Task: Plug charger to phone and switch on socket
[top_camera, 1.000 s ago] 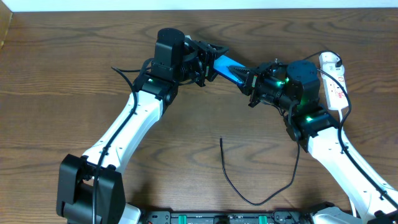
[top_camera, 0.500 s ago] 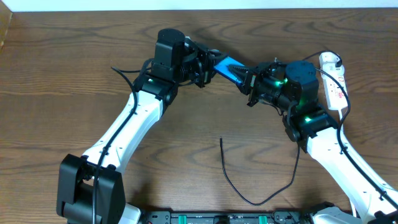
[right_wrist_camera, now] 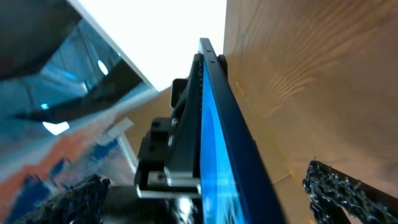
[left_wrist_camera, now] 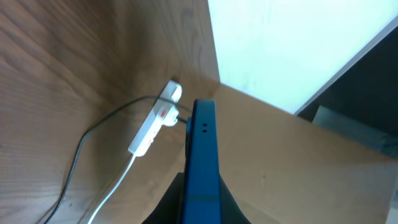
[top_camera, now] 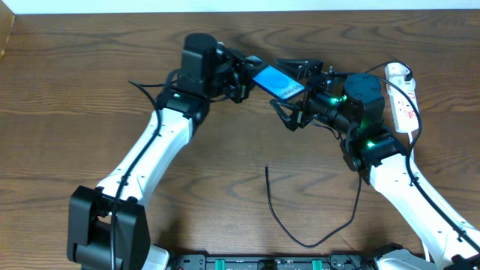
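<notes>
The phone (top_camera: 274, 81), bright blue, hangs tilted above the table between the two arms. My left gripper (top_camera: 246, 76) is shut on its left end; the left wrist view shows the phone (left_wrist_camera: 202, 149) edge-on, running out from between the jaws of the left gripper (left_wrist_camera: 201, 214). My right gripper (top_camera: 294, 90) stands open around the phone's right end, its fingers well apart on either side of the phone (right_wrist_camera: 217, 143). The charger cable (top_camera: 279, 214) lies loose on the table in front, tip free. The white socket (top_camera: 402, 96) lies at the far right.
The socket (left_wrist_camera: 155, 119) with its white lead (left_wrist_camera: 115, 183) also shows past the phone in the left wrist view. A black cable (top_camera: 415, 139) runs beside the right arm. The table's back edge is close behind both grippers.
My right gripper has opened wide and let go of the phone. My left gripper has shut on the phone's left end, and the phone has shifted slightly left and turned its screen upward.
</notes>
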`<state>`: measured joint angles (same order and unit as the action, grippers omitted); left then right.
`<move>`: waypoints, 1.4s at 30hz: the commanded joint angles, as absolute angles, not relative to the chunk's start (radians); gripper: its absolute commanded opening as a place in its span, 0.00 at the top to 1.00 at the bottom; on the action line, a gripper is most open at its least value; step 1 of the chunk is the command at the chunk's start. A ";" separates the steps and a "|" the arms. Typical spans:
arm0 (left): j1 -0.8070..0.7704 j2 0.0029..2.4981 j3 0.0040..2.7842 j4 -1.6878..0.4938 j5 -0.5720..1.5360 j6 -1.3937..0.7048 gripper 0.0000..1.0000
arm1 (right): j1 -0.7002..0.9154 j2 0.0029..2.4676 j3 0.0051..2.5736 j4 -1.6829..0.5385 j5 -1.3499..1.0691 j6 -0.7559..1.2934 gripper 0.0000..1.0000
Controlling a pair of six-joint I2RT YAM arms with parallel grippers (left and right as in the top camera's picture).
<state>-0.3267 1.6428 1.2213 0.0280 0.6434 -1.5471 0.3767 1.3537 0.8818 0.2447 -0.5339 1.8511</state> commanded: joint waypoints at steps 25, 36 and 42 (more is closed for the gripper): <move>0.244 1.634 1.228 0.047 1.418 -1.110 0.93 | 0.195 1.340 0.963 0.095 -0.643 1.136 0.01; 0.252 1.634 1.228 0.047 1.418 -1.073 0.93 | 0.348 1.344 1.317 -0.648 -0.303 0.782 0.01; 0.252 1.634 1.228 0.047 1.418 -1.073 0.93 | 0.524 1.416 1.314 -0.877 -0.213 0.768 0.01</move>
<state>0.2470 1.6428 1.2213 0.0387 1.3838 -1.0912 0.4606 1.3689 1.3098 -0.8375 -0.2863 0.8078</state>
